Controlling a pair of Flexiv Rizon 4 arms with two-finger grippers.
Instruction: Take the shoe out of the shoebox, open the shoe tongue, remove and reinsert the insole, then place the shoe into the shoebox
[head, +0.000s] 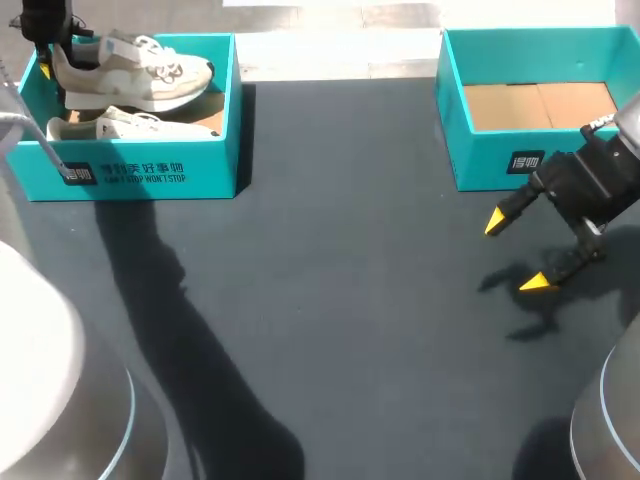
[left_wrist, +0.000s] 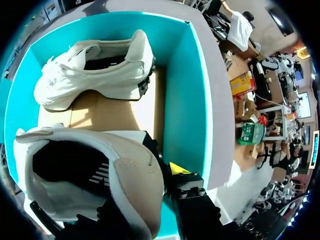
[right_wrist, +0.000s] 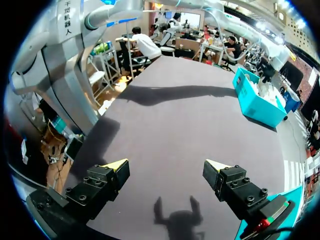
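A teal shoebox (head: 150, 172) stands at the table's far left with two beige-and-white shoes in it. One shoe (head: 130, 70) is raised at the heel. My left gripper (head: 45, 68) is at that heel, inside the box's back left corner. In the left wrist view the left gripper (left_wrist: 150, 187) is shut on the heel collar of this shoe (left_wrist: 125, 175); one yellow tip (left_wrist: 177, 167) shows outside the heel. The second shoe (head: 125, 125) (left_wrist: 95, 70) lies on the box floor. My right gripper (head: 515, 252) (right_wrist: 166, 167) hangs open above bare table at the right.
A second teal box (head: 500, 160) with a bare cardboard floor stands at the far right, just behind my right gripper. The dark table (head: 340, 300) stretches between the two boxes. The shoebox (right_wrist: 255, 100) shows far ahead in the right wrist view.
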